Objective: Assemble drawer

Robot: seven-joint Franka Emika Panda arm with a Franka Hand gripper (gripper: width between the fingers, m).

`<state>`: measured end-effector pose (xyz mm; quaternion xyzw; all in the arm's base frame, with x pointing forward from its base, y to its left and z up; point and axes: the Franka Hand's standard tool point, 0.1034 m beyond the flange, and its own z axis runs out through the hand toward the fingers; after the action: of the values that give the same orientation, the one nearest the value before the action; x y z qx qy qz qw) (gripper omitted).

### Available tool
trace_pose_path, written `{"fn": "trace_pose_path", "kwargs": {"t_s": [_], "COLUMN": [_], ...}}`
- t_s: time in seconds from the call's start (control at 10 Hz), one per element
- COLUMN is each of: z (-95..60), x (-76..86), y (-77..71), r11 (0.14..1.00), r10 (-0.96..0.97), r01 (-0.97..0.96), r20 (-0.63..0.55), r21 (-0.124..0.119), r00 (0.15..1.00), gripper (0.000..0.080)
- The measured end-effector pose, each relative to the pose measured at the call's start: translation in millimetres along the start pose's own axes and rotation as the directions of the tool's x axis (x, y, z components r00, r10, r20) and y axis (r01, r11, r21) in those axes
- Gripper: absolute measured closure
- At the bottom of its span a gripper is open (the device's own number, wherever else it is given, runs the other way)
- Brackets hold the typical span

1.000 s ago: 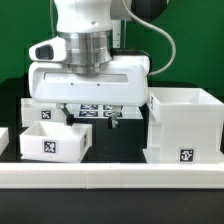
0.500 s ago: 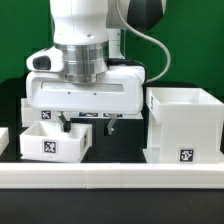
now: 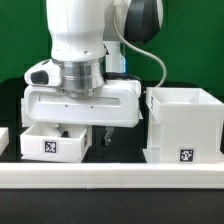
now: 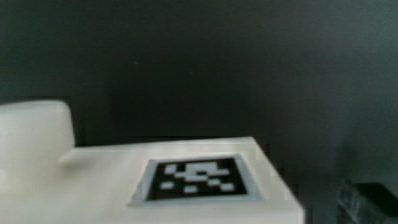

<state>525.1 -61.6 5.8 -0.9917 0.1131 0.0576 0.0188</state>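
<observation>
A shallow white tray [image 3: 52, 144] with a black-and-white tag stands at the exterior view's left. The large cube-shaped casing [image 3: 186, 122] stands at the right, open at the top, with a tag low on its front. My gripper [image 3: 86, 135] hangs low over the tray's right end. Its jaws are open: one finger reaches down inside the tray and the other is just outside its right wall. It holds nothing. The wrist view shows a white tray wall with a tag [image 4: 196, 178] close below the camera, on the black table.
A long low white border bar [image 3: 110, 176] runs along the front. Another white part [image 3: 3, 136] shows at the far left edge. The marker board is hidden behind the gripper body.
The gripper has moved toward the exterior view's left and lower, from higher above the tray's right wall to low over it. The jaws stay open.
</observation>
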Motion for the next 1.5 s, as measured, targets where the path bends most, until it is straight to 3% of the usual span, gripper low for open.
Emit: {"fn": "trace_pose_path", "kwargs": {"t_s": [0.2, 0.4, 0.5, 0.7, 0.9, 1.4, 1.5], "z": [0.9, -0.2, 0.2, 0.7, 0.8, 0.5, -5.9], "x": [0.9, 1.0, 0.7, 0.5, 0.5, 0.4, -2.4], "y": [-0.1, -1.0, -1.1, -1.1, -1.3, -1.3, -3.0], "r11": [1.000, 1.000, 1.000, 1.000, 1.000, 1.000, 0.997], "r10": [-0.004, -0.010, -0.010, -0.010, -0.011, -0.014, -0.072], "r01": [0.004, 0.010, 0.010, 0.010, 0.011, 0.014, 0.072], "r20": [-0.002, -0.003, -0.003, -0.002, -0.002, -0.001, 0.013], "r21": [-0.001, 0.000, 0.000, 0.000, 0.000, -0.001, 0.000], "r00": [1.000, 1.000, 1.000, 1.000, 1.000, 1.000, 0.997], "gripper": [0.0150, 0.0387, 0.0387, 0.0711, 0.0759, 0.0759, 0.0759]}}
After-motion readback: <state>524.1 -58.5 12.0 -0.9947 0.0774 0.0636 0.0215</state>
